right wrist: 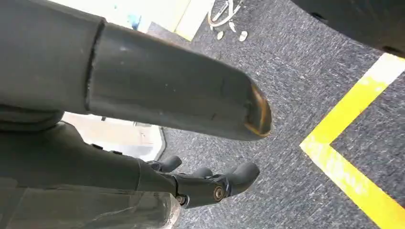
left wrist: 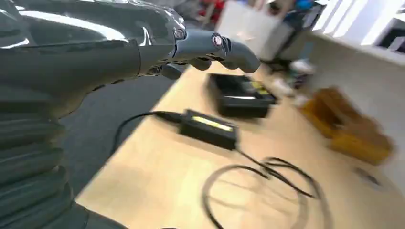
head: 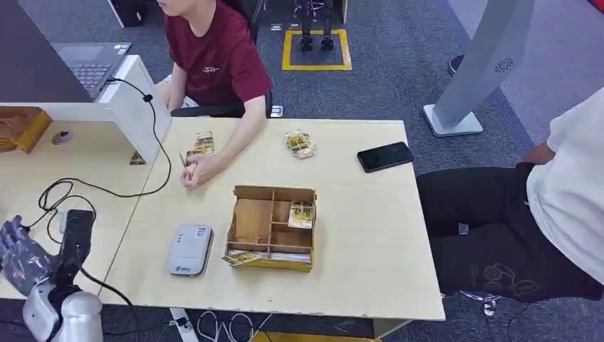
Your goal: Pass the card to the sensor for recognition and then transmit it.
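The cards (head: 300, 214) lie in a compartment of the open wooden box (head: 271, 228) on the tabletop (head: 356, 235), with another at the box's front edge and more loose piles near the seated person's hand (head: 194, 171); just beside the box sits the grey sensor (head: 190, 249). The left hand (head: 21, 253) hovers low over the neighbouring desk, near a black adapter (head: 77, 235) and its cable, fingers loosely spread and holding nothing. The right hand (right wrist: 210, 183) hangs above the carpet (a yellow floor line runs beside it), fingers gently curled, empty. This layout fits a card yet to be picked or one already handed over. Any pick would need a careful pinch on a thin card's edge, clear of the box's dividers, then a flat pass over the sensor.
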Controlling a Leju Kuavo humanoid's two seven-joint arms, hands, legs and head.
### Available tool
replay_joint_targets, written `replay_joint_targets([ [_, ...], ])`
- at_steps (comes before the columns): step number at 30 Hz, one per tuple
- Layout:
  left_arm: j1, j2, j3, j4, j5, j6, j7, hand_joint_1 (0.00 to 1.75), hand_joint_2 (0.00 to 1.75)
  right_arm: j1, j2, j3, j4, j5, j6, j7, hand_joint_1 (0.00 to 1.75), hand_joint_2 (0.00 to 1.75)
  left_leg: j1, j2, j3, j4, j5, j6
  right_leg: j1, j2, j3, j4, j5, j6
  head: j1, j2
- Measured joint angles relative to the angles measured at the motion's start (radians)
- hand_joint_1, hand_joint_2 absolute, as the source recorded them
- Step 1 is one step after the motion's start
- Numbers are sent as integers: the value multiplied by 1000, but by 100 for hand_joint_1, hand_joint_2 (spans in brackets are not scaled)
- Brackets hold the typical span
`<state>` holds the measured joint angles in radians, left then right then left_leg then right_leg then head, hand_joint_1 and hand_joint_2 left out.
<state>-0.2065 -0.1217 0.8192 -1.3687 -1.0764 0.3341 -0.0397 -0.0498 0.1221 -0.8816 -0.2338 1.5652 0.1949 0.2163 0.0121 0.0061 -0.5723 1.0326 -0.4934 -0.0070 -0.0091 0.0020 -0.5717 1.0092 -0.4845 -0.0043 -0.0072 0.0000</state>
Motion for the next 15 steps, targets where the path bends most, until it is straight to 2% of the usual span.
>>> replay_joint_targets([
  [3, 9, 6, 127, 11, 85, -24, -4, 0, 175, 1, -5, 0, 0, 0, 8, -6, 0, 0, 0, 0, 0, 0, 0, 0, 0, 0, 0, 0, -1, 0, 0, 0],
  [9, 40, 18, 358, 70, 135, -34, -15, 0, 175, 5, -10, 0, -2, 0, 11, -6, 0, 0, 0, 0, 0, 0, -1, -1, 0, 0, 0, 0, -2, 1, 0, 0],
  [12, 53, 18, 444, 128, 151, -10, 15, 0, 175, 5, -11, 3, -3, 0, 12, -10, 0, 0, 0, -1, -1, 0, -2, 0, 0, -1, 0, -1, -2, 1, 0, 0],
  [15, 69, 19, 478, 191, 127, 49, 54, 0, 175, 5, -11, 3, -3, 0, -3, -18, 0, 0, -1, -1, -1, 0, -2, 0, 0, -1, 0, -1, -2, 1, 0, 0],
])
